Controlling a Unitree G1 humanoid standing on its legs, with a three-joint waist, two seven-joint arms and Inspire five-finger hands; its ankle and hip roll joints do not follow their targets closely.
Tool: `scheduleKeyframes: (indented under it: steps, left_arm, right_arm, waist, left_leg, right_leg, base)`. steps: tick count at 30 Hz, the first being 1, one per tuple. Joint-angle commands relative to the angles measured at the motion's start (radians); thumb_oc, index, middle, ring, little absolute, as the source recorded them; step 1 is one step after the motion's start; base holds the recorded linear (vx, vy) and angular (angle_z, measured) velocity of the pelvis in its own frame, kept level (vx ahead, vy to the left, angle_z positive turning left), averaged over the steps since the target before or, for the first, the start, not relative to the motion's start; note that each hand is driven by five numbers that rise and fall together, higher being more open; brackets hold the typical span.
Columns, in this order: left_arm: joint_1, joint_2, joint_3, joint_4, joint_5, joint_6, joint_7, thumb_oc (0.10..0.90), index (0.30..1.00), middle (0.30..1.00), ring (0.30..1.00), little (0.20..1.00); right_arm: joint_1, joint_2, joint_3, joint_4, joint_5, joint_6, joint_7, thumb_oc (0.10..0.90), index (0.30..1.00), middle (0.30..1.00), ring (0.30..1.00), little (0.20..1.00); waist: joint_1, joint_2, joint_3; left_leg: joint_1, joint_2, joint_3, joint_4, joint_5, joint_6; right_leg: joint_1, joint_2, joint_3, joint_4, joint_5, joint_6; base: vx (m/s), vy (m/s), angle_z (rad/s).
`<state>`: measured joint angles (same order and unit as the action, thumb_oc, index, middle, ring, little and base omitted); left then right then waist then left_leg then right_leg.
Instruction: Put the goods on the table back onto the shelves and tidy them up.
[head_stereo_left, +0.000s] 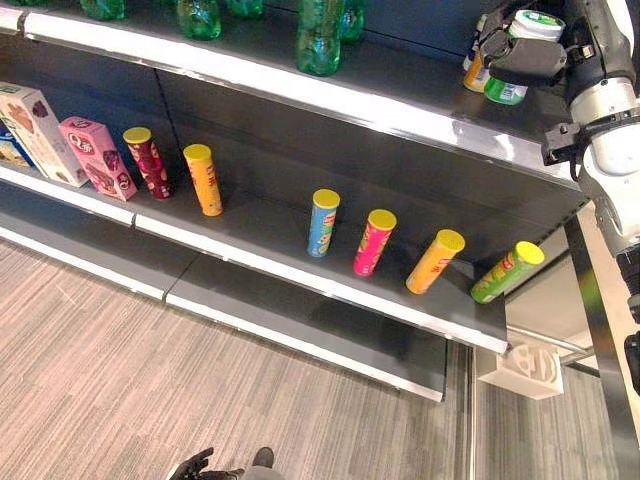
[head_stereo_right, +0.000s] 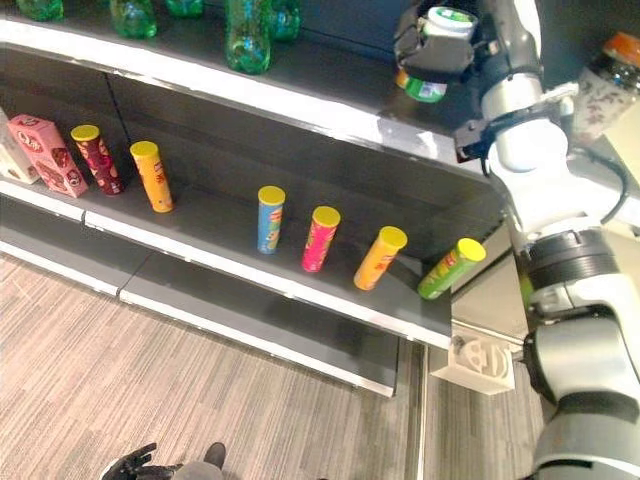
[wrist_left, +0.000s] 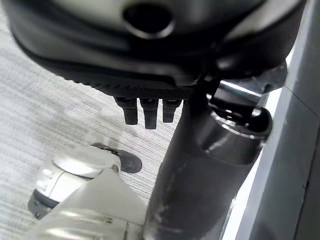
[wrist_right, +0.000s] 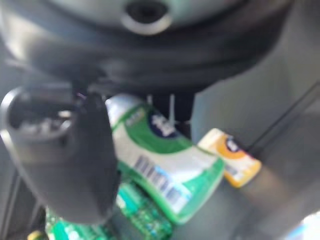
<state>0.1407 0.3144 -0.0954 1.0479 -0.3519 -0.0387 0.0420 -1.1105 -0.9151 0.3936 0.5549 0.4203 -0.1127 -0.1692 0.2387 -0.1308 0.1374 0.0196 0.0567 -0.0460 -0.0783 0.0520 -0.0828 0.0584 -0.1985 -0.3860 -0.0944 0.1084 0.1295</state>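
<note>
Holding a green-and-white bottle (wrist_right: 165, 165) with fingers and thumb curled round it, the right hand (head_stereo_left: 525, 58) sits over the upper shelf (head_stereo_left: 400, 105) at about 1 o'clock in the left eye view; white cap up, bottle roughly upright. Just beside it on that shelf stands an orange-and-white bottle (wrist_right: 231, 157), touching or nearly so; cannot tell which. Green bottles (head_stereo_left: 318, 38) stand further along at 11 to 12 o'clock. On the shelf below, a leaning row of tall cans (head_stereo_left: 375, 242) with yellow lids runs from 9 toward 4 o'clock, with a pink box (head_stereo_left: 97, 158) at its 9 o'clock end. Left hand (wrist_left: 147, 107) hangs low over the floor, fingers relaxed, holding nothing. Judgement: placing step. Lower the bottle base flat on the shelf, clear of the orange neighbour, keep it vertical, then release slowly and draw back without clipping the cap. Risk: toppling the neighbour.
</note>
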Motion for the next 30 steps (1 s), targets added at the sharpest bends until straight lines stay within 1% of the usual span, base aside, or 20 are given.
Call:
scheduleKeyframes:
  steps: [1,9,10,16,21,22,30]
  left_arm:
    - [-0.034,0.049,-0.028,0.018,0.000,-0.026,0.018,0.800,0.900,0.900,0.900,0.900]
    - [-0.044,0.048,-0.029,0.007,-0.003,-0.027,0.024,0.800,0.900,0.900,0.900,0.900]
    - [-0.046,0.047,-0.029,0.007,0.000,-0.026,0.024,0.800,0.900,0.900,0.900,0.900]
    - [-0.043,0.046,-0.028,0.013,0.009,-0.025,0.024,0.800,0.900,0.900,0.900,0.900]
    - [-0.043,0.046,-0.028,0.013,0.009,-0.025,0.024,0.800,0.900,0.900,0.900,0.900]
    - [-0.042,0.045,-0.026,0.020,0.015,-0.025,0.021,0.800,0.900,0.900,0.900,0.900]
    - [-0.046,0.048,-0.029,0.013,0.016,-0.026,0.020,0.800,0.900,0.900,0.900,0.900]
  right_arm:
    - [-0.186,-0.041,-0.024,-0.029,0.046,-0.074,-0.067,0.400,0.300,0.300,0.300,0.300]
    - [-0.139,0.008,-0.069,-0.050,0.036,-0.076,-0.083,0.400,0.300,0.300,0.300,0.300]
    - [-0.130,0.016,-0.071,-0.051,0.018,-0.073,-0.086,0.400,0.300,0.300,0.300,0.300]
    - [-0.121,-0.007,-0.067,-0.050,-0.003,-0.065,-0.087,0.400,0.300,0.300,0.300,0.300]
    - [-0.121,-0.007,-0.067,-0.050,-0.003,-0.065,-0.087,0.400,0.300,0.300,0.300,0.300]
    - [-0.114,-0.016,-0.060,-0.042,-0.021,-0.057,-0.081,0.400,0.300,0.300,0.300,0.300]
    - [-0.113,-0.024,-0.054,-0.024,-0.034,-0.054,-0.076,0.400,0.300,0.300,0.300,0.300]
  waist:
    - [0.036,-0.031,-0.022]
    - [0.040,-0.031,-0.012]
    - [0.041,-0.030,-0.009]
    - [0.037,-0.029,-0.005]
    - [0.037,-0.029,-0.005]
    - [0.031,-0.027,-0.006]
    - [0.025,-0.019,-0.002]
  left_leg:
    - [-0.025,-0.020,0.022,-0.001,-0.041,0.014]
    - [-0.031,-0.021,0.024,0.000,-0.040,0.015]
    - [-0.033,-0.021,0.022,0.000,-0.040,0.014]
    - [-0.034,-0.018,0.019,0.000,-0.039,0.011]
    - [-0.034,-0.018,0.019,0.000,-0.039,0.011]
    - [-0.030,-0.019,0.024,0.000,-0.041,0.011]
    - [-0.028,-0.019,0.027,0.001,-0.042,0.010]
  right_leg:
    - [0.108,-0.097,-0.017,0.007,-0.027,0.123]
    - [0.101,-0.098,-0.017,0.007,-0.029,0.122]
    - [0.101,-0.097,-0.018,0.007,-0.031,0.121]
    - [0.101,-0.095,-0.022,0.007,-0.039,0.118]
    - [0.101,-0.095,-0.022,0.007,-0.039,0.118]
    - [0.103,-0.095,-0.022,0.007,-0.040,0.118]
    - [0.102,-0.096,-0.026,0.007,-0.043,0.119]
  base:
    - [0.01,0.012,0.35]
    - [0.00,0.002,0.03]
    - [0.00,0.000,0.00]
    - [0.00,0.000,0.00]
    - [0.00,0.000,0.00]
    - [0.00,0.000,0.00]
    - [0.00,-0.001,0.00]
